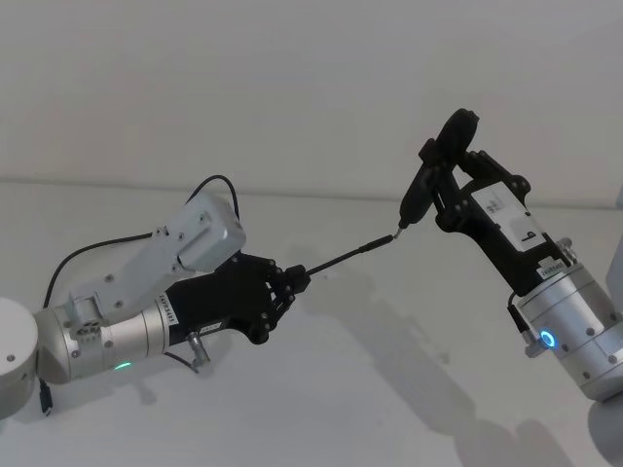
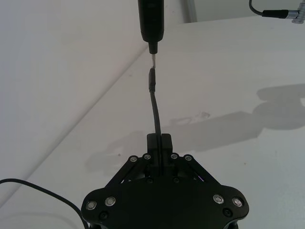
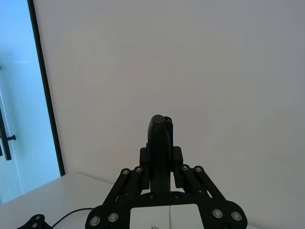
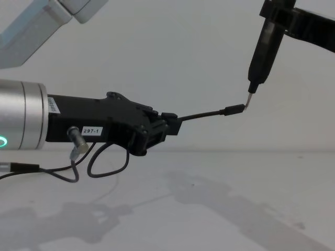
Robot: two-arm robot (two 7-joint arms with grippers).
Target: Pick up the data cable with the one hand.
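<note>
1. Left gripper (image 1: 295,277), lower left of head view: clenched on data cable (image 4: 207,114), held off the table (image 1: 370,389).
2. Cable runs right and up from mid-frame; plug tip touching pin of narrow black tool (image 1: 417,195).
3. Right gripper (image 3: 162,160), upper right of head view: clamped on that tool.
4. Risk: side load at the contact likely bends the tip or drags cable through the fingers.
5. Chest view shows kinked tip; left wrist view shows it nearly in line with the pin.

Matt black data cable (image 4: 207,114) (metal tip); brushed-metal wrist (image 4: 23,115)
</note>
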